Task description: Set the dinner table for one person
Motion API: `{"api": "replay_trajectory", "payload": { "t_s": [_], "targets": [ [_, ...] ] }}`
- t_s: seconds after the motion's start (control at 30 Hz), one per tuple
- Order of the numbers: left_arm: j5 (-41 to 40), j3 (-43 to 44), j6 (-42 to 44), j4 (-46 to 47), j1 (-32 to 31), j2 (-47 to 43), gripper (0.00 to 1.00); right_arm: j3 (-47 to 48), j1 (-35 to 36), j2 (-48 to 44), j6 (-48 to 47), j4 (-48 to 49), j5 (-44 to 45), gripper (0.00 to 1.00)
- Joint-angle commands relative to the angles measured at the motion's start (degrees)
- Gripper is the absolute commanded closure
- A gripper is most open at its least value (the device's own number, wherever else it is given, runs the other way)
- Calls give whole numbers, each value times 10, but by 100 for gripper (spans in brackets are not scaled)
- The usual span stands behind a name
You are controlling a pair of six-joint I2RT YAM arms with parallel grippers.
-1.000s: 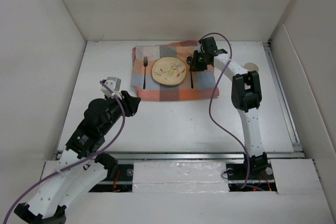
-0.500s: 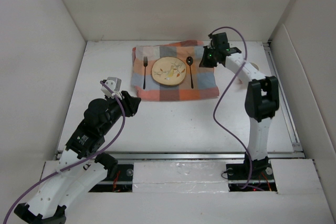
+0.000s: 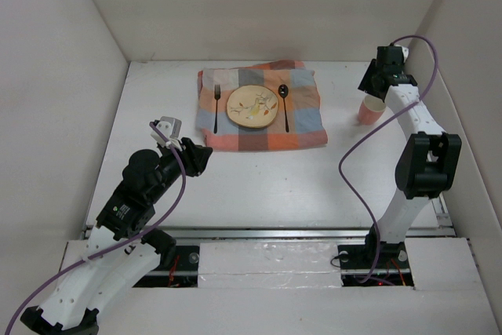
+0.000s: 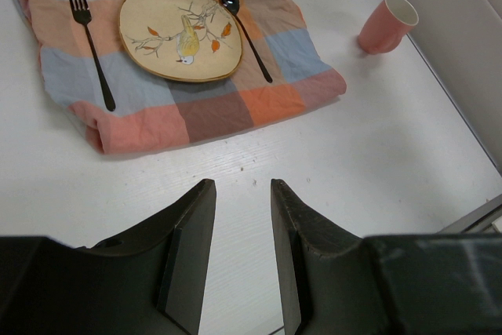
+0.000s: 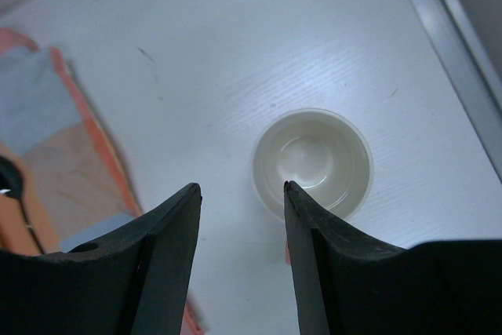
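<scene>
The white table spans the whole floor of the enclosure, from the arm bases to the far wall. A checked cloth lies at its far centre. On the cloth are a decorated plate, a black fork just left of the plate, and a black spoon just right of it. A pink cup stands upright on the bare table, right of the cloth and apart from it. The right pincer hangs above the cup, released and empty. The left pincer hovers over the near-left table, fingers parted, gripping nothing.
</scene>
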Motion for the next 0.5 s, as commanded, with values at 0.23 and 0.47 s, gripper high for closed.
{"api": "replay_trajectory", "payload": {
  "t_s": [0.23, 0.47],
  "targets": [
    [11, 7, 8, 30, 1, 9, 68, 49, 11, 103, -27, -33, 40, 49],
    [6, 7, 9, 28, 1, 11, 68, 96, 6, 161, -34, -38, 61, 100]
  ]
}}
